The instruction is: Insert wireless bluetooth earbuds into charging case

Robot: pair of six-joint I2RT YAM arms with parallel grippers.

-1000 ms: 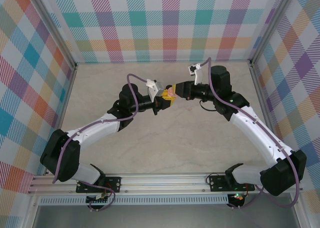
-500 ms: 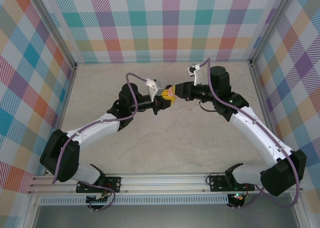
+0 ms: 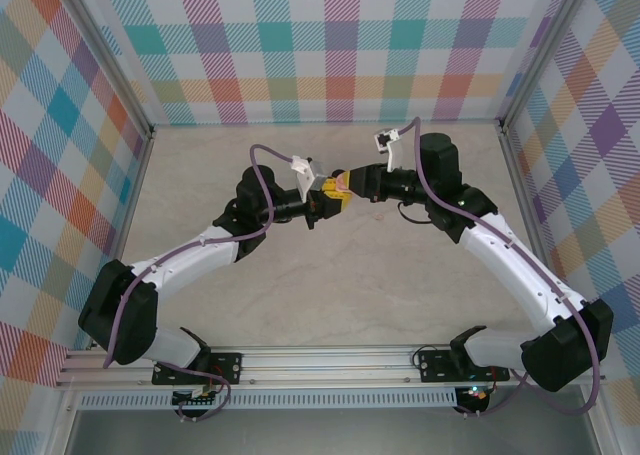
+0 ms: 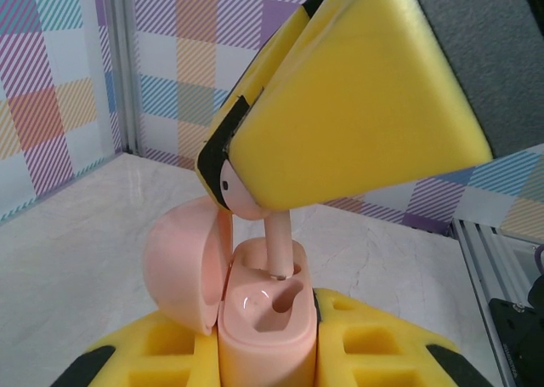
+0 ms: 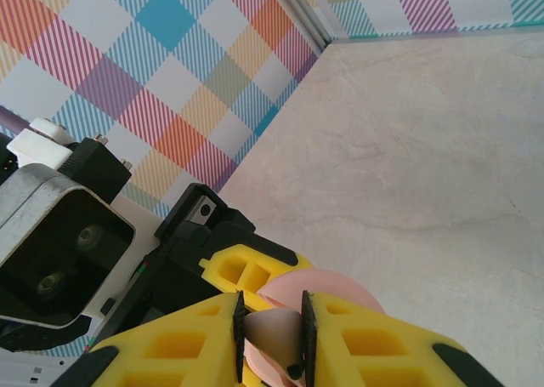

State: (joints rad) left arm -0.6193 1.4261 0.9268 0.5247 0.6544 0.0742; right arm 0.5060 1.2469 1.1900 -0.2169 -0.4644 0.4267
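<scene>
Where: you have both arms meeting above the pale marbled table (image 3: 300, 295), a little toward 12 o'clock from its middle in the top view
Left claw: your left gripper (image 3: 328, 199) is clamped on the pink charging case (image 4: 259, 319), which stands mouth up between the yellow foam fingers, its round lid (image 4: 174, 264) swung open toward 9 o'clock in the left wrist view
Right claw: your right gripper (image 5: 272, 315) is closed narrow on a pale pink earbud (image 4: 277, 247) and comes at the case from 3 o'clock in the top view
Earbud: its stem points down with the tip at the mouth of a socket in the case's top face; the head is well clear above, so it is not seated
Just changed: almost nothing over the last second; the two claws have stayed nose to nose at the same spot, and both wrists have shifted by a hair
Meaning: this reads as the slow, fine-alignment part of the insertion, begun but not finished
Next: you likely need a straight push down along the stem while the left claw holds the case steady
Risk: a slight tilt could catch the stem on the socket rim or twist the case in its grip
</scene>
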